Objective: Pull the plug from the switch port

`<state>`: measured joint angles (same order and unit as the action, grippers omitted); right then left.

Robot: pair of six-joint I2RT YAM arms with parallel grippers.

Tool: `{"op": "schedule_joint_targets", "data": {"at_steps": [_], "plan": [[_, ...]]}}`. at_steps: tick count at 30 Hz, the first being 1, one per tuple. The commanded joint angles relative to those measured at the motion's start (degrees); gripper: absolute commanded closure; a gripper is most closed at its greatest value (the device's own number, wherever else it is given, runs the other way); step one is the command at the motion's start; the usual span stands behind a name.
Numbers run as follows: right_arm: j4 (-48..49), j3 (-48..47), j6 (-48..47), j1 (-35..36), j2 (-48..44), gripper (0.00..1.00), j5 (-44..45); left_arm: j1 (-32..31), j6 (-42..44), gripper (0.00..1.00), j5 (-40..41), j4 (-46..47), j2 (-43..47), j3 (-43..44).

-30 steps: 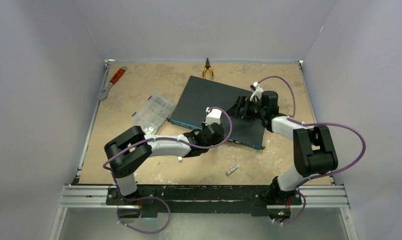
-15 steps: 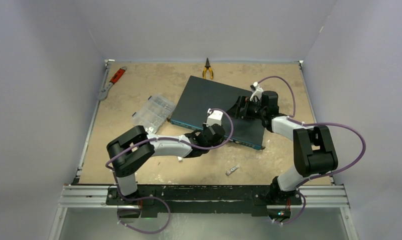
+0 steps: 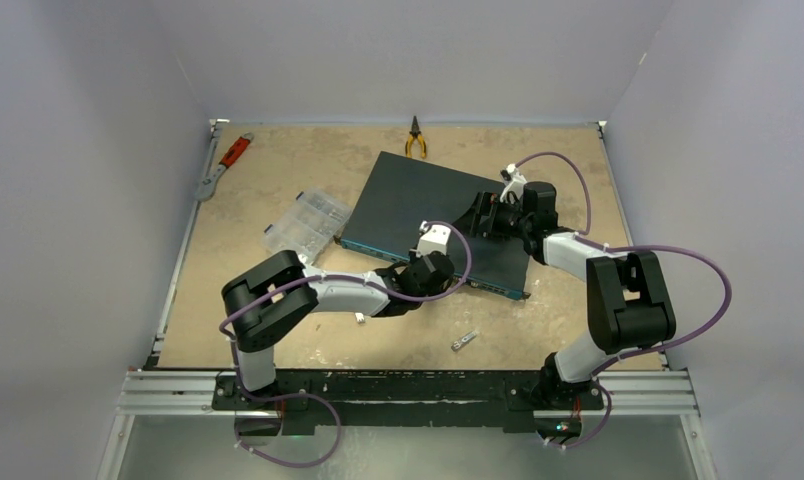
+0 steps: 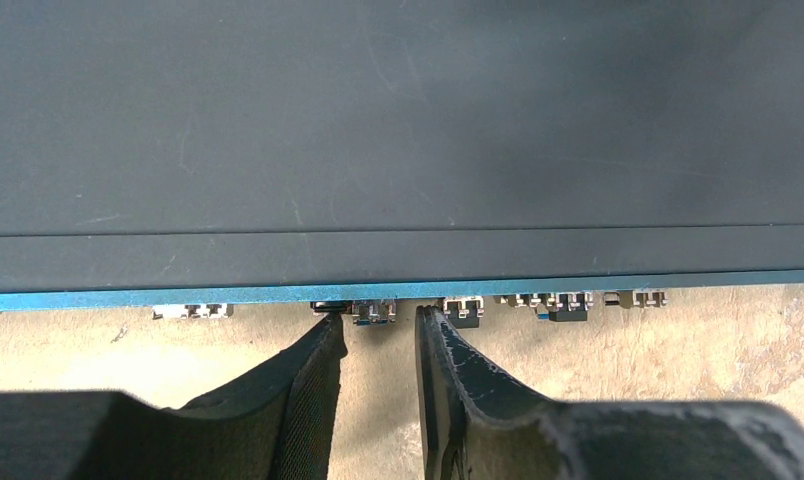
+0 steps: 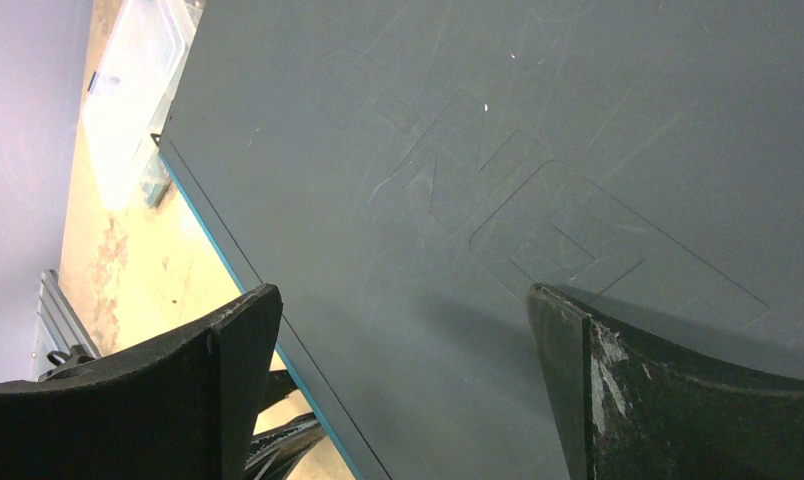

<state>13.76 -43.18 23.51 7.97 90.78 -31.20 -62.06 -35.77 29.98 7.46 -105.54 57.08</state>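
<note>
The switch (image 3: pixel 428 200) is a flat dark-teal box lying at an angle on the table, its blue-edged port face (image 4: pixel 578 288) turned toward the arms. A small plug (image 4: pixel 375 312) with a blue tab sits in a port on that face. My left gripper (image 4: pixel 378 330) is at the port face, open, its fingertips (image 4: pixel 325 340) on either side of the plug with a gap on the right. From above, the left gripper (image 3: pixel 452 278) covers the plug. My right gripper (image 5: pixel 403 320) stands wide open over the switch's top, also seen from above as the right gripper (image 3: pixel 483 215).
More connectors (image 4: pixel 568 305) sit in ports to the right of the plug. A clear compartment box (image 3: pixel 306 225) lies left of the switch. Pliers (image 3: pixel 415 138) and a red-handled wrench (image 3: pixel 226 160) lie at the back. A small loose connector (image 3: pixel 465 340) lies near the front.
My left arm has shifted slightly to the right along the switch's front edge. The right arm and the switch have not moved.
</note>
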Motion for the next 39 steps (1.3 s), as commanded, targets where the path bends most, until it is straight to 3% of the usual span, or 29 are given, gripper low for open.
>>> {"op": "schedule_joint_targets", "data": {"at_steps": [1,13,18,28,39], "plan": [[-13.1,3.3,-2.3,-1.3,4.3,0.02,7.2,0.5,1.5,0.69,2.1,2.6,0.4,3.3],[-12.4,3.6,-2.3,-1.4,4.7,0.02,6.6,0.5,1.9,0.81,3.9,2.9,1.2,3.9],[-12.2,3.7,-2.3,-1.4,4.8,0.02,6.2,0.4,2.2,1.0,2.3,3.5,0.8,4.4],[-12.3,3.6,-2.4,-1.4,4.8,0.02,6.2,-1.3,1.2,1.0,2.6,2.5,3.4,2.8],[-12.3,3.6,-2.5,-1.3,4.7,0.01,6.3,-4.1,-3.4,1.0,6.0,0.6,8.6,-4.4]]}}
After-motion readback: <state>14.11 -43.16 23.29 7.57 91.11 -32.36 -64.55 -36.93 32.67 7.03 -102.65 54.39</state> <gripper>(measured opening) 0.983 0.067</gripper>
